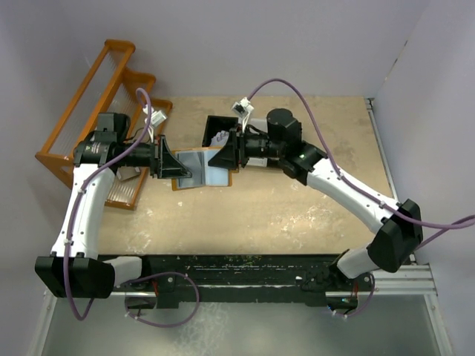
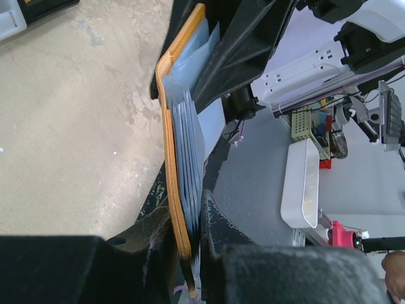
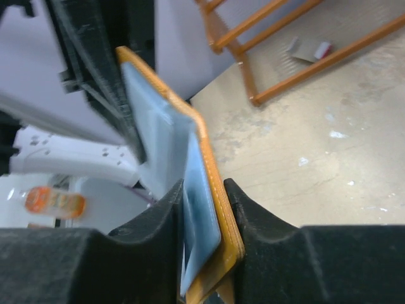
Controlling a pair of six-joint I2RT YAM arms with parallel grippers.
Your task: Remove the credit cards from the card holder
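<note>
The card holder, tan-orange outside and pale blue-grey inside, hangs spread open above the table between my two grippers. My left gripper is shut on its left half; in the left wrist view the fingers pinch the orange cover and a stack of thin blue-grey layers. My right gripper is partly open and closing on the right half, with its fingertips around the orange cover and a blue panel. I cannot tell the credit cards apart from the pocket layers.
A black tray with white scraps sits just behind the card holder. An orange wooden rack stands at the far left, behind the left arm. The tan tabletop stretches in front.
</note>
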